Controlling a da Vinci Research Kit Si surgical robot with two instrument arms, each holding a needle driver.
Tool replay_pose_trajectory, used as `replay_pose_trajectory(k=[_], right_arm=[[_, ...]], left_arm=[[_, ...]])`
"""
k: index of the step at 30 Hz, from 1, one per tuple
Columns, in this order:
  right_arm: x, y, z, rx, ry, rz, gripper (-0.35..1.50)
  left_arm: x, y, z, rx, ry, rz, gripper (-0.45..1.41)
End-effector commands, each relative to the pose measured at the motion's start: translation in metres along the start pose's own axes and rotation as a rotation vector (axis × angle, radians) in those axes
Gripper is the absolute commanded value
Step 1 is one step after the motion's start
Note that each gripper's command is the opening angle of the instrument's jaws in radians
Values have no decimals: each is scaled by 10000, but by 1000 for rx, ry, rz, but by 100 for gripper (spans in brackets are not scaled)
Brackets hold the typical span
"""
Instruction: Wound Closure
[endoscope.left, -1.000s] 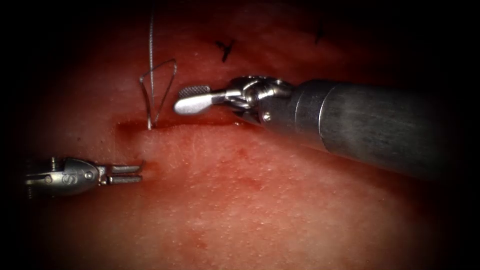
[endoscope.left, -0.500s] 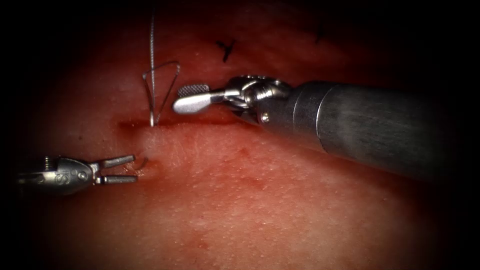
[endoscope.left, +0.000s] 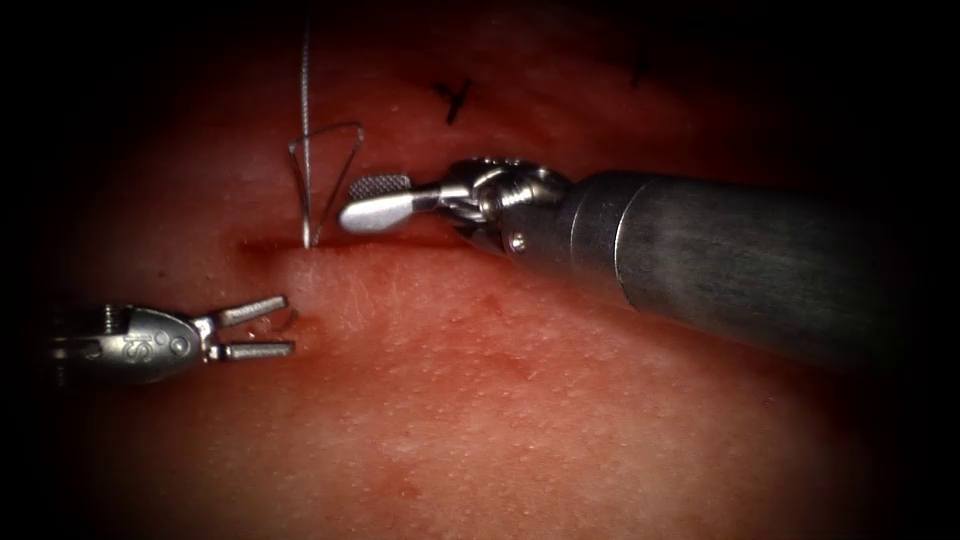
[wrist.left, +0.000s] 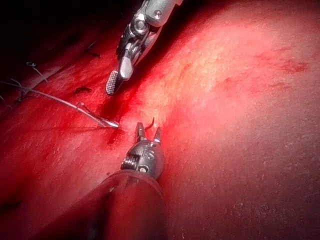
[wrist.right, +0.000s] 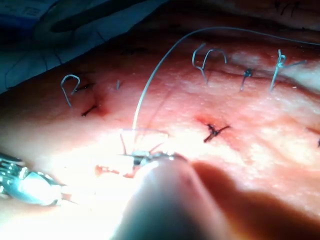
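The left tool (endoscope.left: 268, 325) is lying low over the tissue (endoscope.left: 560, 420), fingers released and grasping nothing; they are straddling the needle (endoscope.left: 287, 320) tip, which is poking out of the tissue just below the cut (endoscope.left: 270, 247). The rest of the needle is sitting buried. The right tool (endoscope.left: 365, 200) is hovering above the cut, fingers parted and empty. The thread (endoscope.left: 305, 130) is rising from the cut, forming a loop beside the right tool.
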Motion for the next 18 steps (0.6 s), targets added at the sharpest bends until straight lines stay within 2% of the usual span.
replay_pose_trajectory(k=[1, 5, 7, 10, 11, 12, 18], right_arm=[[7, 3, 8, 2, 1, -4, 95], [6, 3, 8, 2, 1, -4, 95], [6, 3, 8, 2, 1, -5, 95], [6, 3, 8, 2, 0, -10, 93], [5, 2, 9, 2, 0, -16, 91], [5, 1, 9, 2, 0, -16, 91], [6, -6, 9, 9, 11, -29, 88]], left_arm=[[-1, 0, 12, 0, 2, -1, 27], [2, 2, 20, -3, 7, -3, 29], [2, 1, 21, -4, 8, -3, 22], [-3, -7, 19, -19, 19, -19, -5], [-9, -14, 16, -27, 23, -57, -37], [-11, -16, 15, -30, 24, -74, -45], [-15, -21, 13, -41, 49, -156, -45]])
